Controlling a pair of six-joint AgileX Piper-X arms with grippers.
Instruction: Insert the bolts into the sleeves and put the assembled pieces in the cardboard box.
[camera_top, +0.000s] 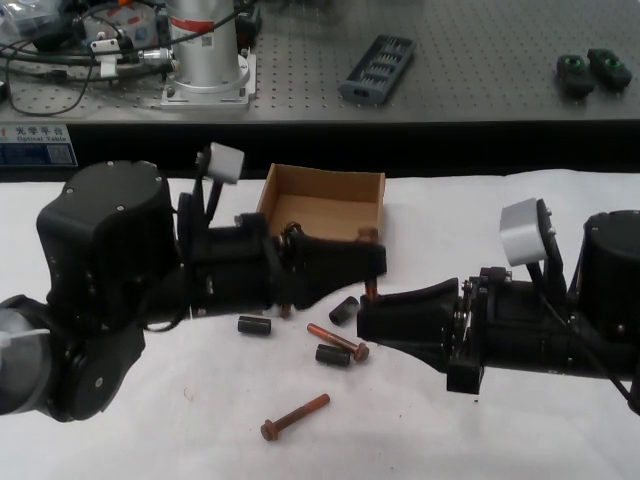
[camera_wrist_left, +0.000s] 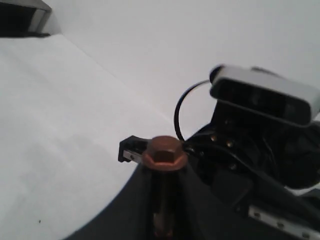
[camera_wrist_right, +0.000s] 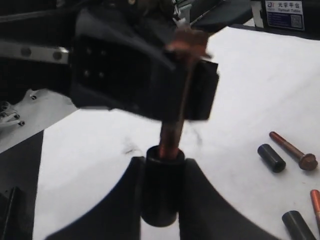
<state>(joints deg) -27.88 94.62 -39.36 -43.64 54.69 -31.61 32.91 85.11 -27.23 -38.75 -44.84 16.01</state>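
Observation:
My left gripper (camera_top: 366, 262) is shut on a copper bolt (camera_wrist_left: 164, 153), held upright with its hex head on top. Directly below it, my right gripper (camera_wrist_right: 162, 172) is shut on a black sleeve (camera_wrist_right: 162, 187) that stands upright between its fingers. The bolt's shank (camera_wrist_right: 173, 134) runs down from the left gripper, and its tip sits in the sleeve's mouth. In the high view the two grippers meet just in front of the open cardboard box (camera_top: 283, 178), with the right gripper (camera_top: 368, 315) beneath the bolt (camera_top: 371, 289).
Loose on the white cloth lie three black sleeves (camera_top: 254, 325) (camera_top: 345, 310) (camera_top: 332, 355) and three copper bolts (camera_top: 338, 342) (camera_top: 295, 417), in front of the left arm. A loose bolt (camera_wrist_right: 293, 150) and sleeve (camera_wrist_right: 271, 157) lie beside the right gripper.

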